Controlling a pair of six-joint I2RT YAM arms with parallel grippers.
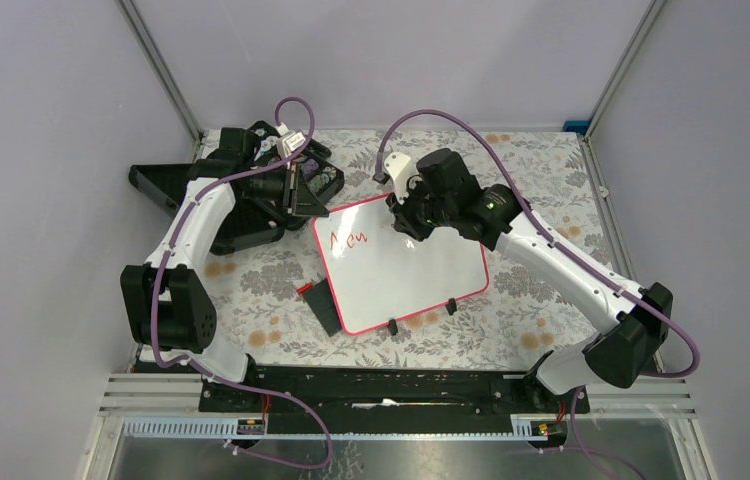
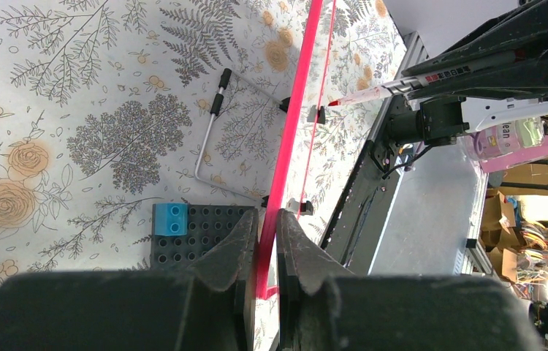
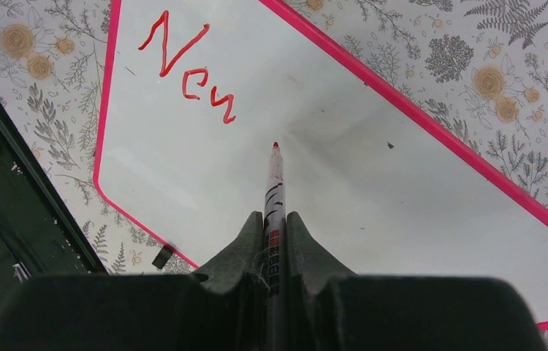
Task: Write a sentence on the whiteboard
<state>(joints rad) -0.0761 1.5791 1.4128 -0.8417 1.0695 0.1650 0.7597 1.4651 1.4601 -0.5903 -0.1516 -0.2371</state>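
The whiteboard [image 1: 406, 270] with a pink-red frame lies propped in the middle of the table. Red writing [image 1: 353, 238] near its far left corner reads "New" [image 3: 187, 69]; that is all of the sentence that shows. My left gripper [image 2: 268, 227] is shut on the whiteboard's pink edge [image 2: 297, 110] at the far left corner [image 1: 313, 215]. My right gripper [image 3: 275, 227] is shut on a red marker [image 3: 274, 186], whose tip [image 3: 275, 145] hovers at the board's surface just right of and below "New". The marker also shows in the left wrist view [image 2: 395, 88].
A small dark grey plate [image 1: 321, 303] with a blue block [image 2: 169, 218] lies under the board's left edge. A black stand [image 1: 241, 195] sits at the far left. A bent metal rod [image 2: 212, 131] lies on the floral cloth. Two black clip feet [image 1: 421, 317] hold the near edge.
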